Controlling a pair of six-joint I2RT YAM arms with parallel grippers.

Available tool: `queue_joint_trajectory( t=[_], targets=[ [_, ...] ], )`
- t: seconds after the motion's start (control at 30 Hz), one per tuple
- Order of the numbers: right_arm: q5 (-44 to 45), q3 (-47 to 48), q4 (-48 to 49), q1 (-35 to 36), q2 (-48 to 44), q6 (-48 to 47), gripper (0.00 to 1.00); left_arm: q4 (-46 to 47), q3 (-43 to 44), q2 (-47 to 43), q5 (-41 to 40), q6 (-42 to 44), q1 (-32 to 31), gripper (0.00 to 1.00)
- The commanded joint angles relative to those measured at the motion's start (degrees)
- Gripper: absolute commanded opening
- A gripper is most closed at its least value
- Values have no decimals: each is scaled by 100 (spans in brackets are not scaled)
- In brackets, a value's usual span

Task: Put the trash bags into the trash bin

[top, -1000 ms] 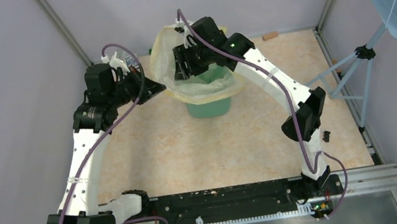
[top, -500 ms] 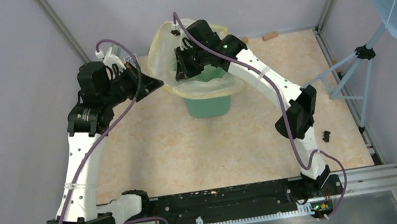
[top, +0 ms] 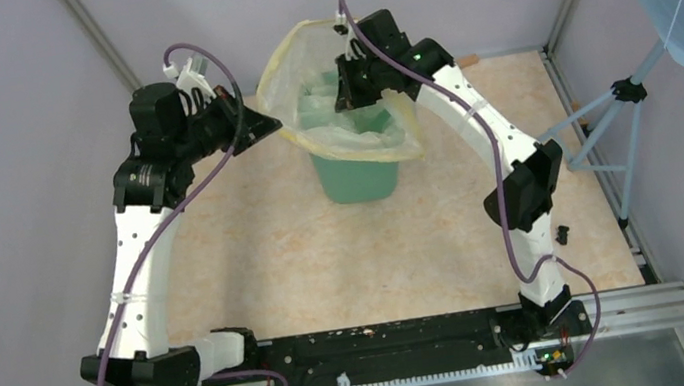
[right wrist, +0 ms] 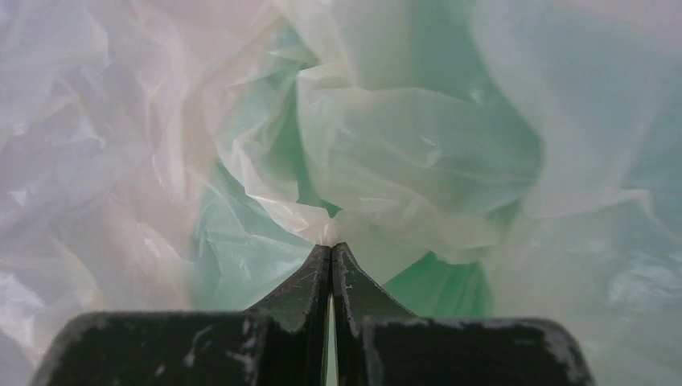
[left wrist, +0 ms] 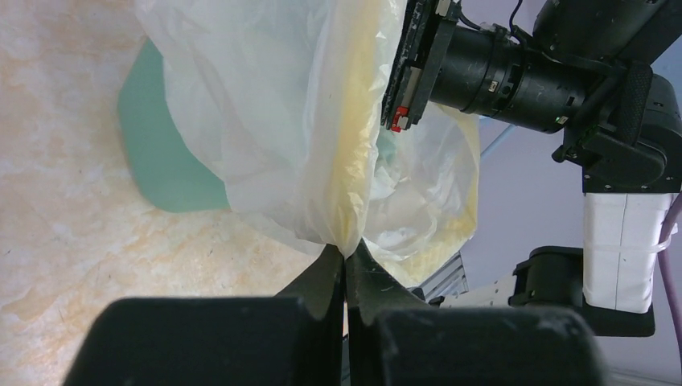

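The left gripper (left wrist: 346, 256) is pressed together on the yellow rim band of the trash bag (left wrist: 273, 121), pinching it at the bag's left side. The right gripper (right wrist: 331, 249) is also squeezed tight, nipping a crinkled fold of film within the bag's open mouth, with green showing through the plastic around it. The bag hangs down into the trash bin (top: 356, 179), and its rim flares wider than the bin's mouth. The bin stands upright on the table (top: 328, 266), near the middle of the far edge.
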Motion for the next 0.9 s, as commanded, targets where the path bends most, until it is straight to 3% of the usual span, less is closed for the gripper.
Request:
queue_joint_trajectory(
  t=[0.0, 0.2, 0.43, 0.67, 0.87],
  targets=[
    [407, 225, -192, -121, -421, -231, 0, 185, 484, 155, 178, 89, -4, 0],
    [1026, -219, -166, -42, -356, -727, 0, 565, 168, 259, 336, -5, -4, 0],
    [2044, -31, -320, 524, 259, -1420, 0, 624, -330, 385, 352, 146, 9, 0],
    [2137, -82, -282, 566, 921, -1451, 0, 509, -465, 568, 107, 228, 22, 0],
    [2132, -135, -259, 546, 1293, -1381, 0, 1044, -928, 552, 520, -320, 24, 0]
  ],
)
